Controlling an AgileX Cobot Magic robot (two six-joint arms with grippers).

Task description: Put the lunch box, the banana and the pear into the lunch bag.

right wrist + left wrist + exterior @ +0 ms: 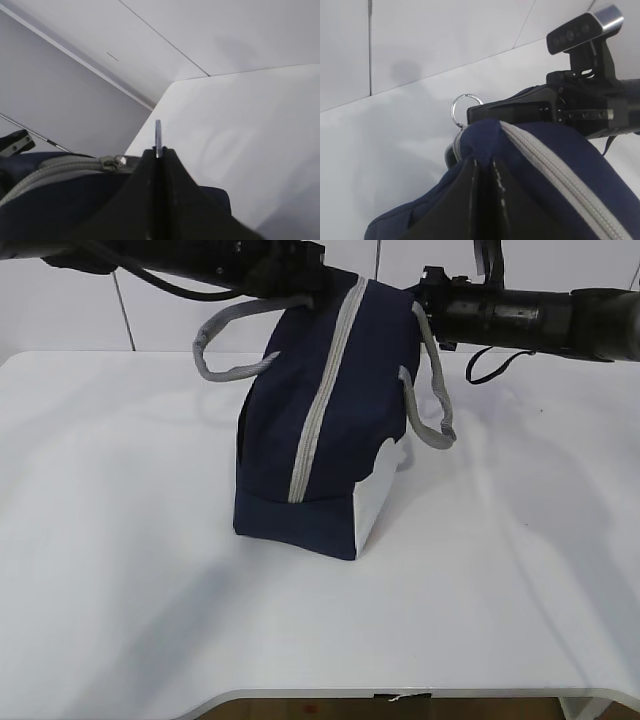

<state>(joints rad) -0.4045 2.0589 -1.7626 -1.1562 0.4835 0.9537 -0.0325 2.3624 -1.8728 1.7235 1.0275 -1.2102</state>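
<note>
While my left arm reaches in from the top left and my right arm from the right edge, the lunch bag (325, 420) stands zipped on the table (120, 570). Left wrist: my left gripper (484, 172) pinches navy fabric at the bag's end. Right wrist: my right gripper (158, 152) is clamped on the ring zipper pull (158, 136).

No readable text, labels, brand marks or nos. are showing anywhere: nothing on the lunch bag (325, 420), the worktop (120, 540) or the arm-mounted camera (585, 29).
</note>
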